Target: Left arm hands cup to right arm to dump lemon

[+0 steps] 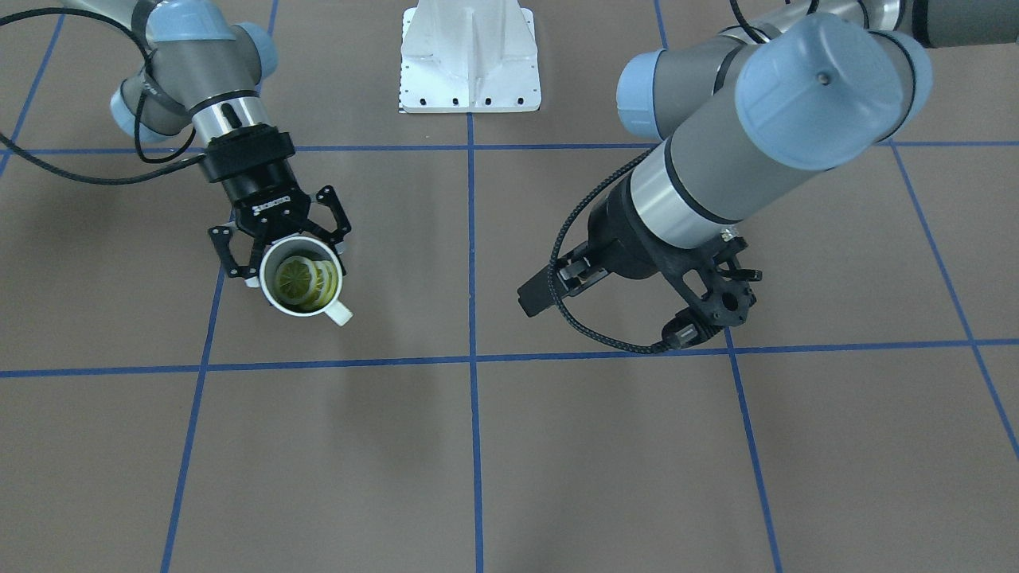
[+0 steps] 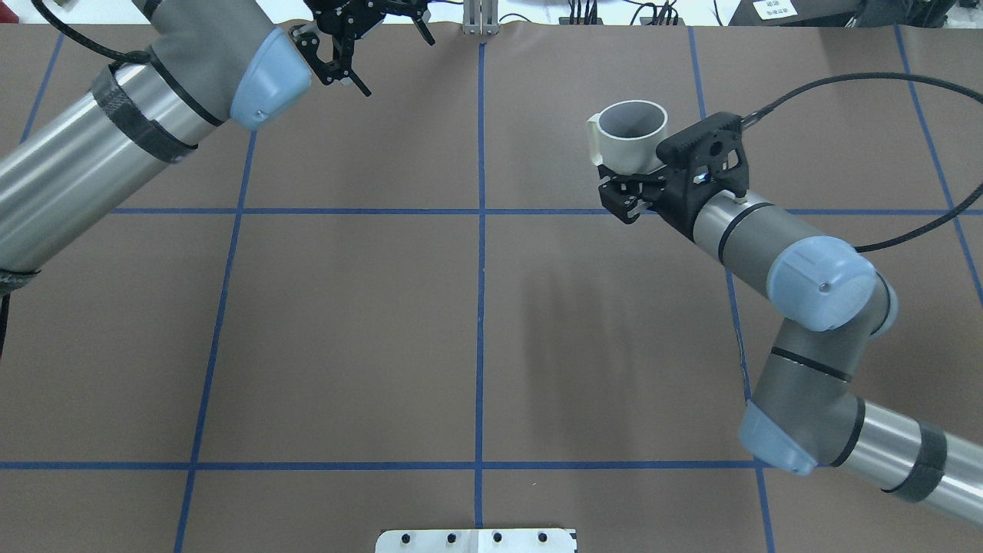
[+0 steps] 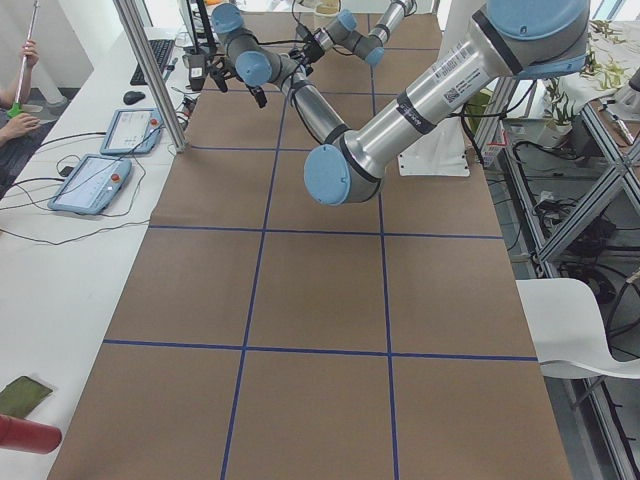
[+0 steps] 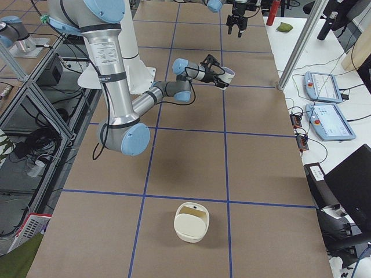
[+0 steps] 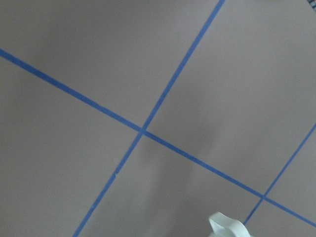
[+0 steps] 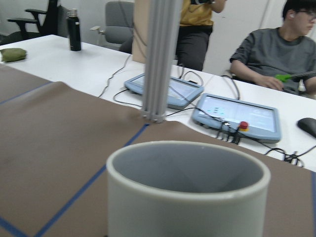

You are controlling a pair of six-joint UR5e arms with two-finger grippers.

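Note:
My right gripper (image 1: 290,256), printed ROBOTIQ, is shut on the white cup (image 1: 302,278) and holds it above the table, mouth up. Yellow-green lemon slices (image 1: 306,280) lie inside; the handle sticks out toward the operators' side. In the overhead view the cup (image 2: 631,132) sits at my right gripper (image 2: 631,173) and shows only its grey inside. The cup (image 6: 187,192) fills the lower middle of the right wrist view. My left gripper (image 2: 361,42) is open and empty, high over the table's far edge, well apart from the cup. It also shows in the front view (image 1: 549,288).
The white robot base plate (image 1: 470,56) is at the robot's side. A white basket-like container (image 4: 191,222) stands on the table at the robot's right end. An aluminium post (image 4: 301,40), pendants (image 4: 322,87) and seated people lie beyond the far edge.

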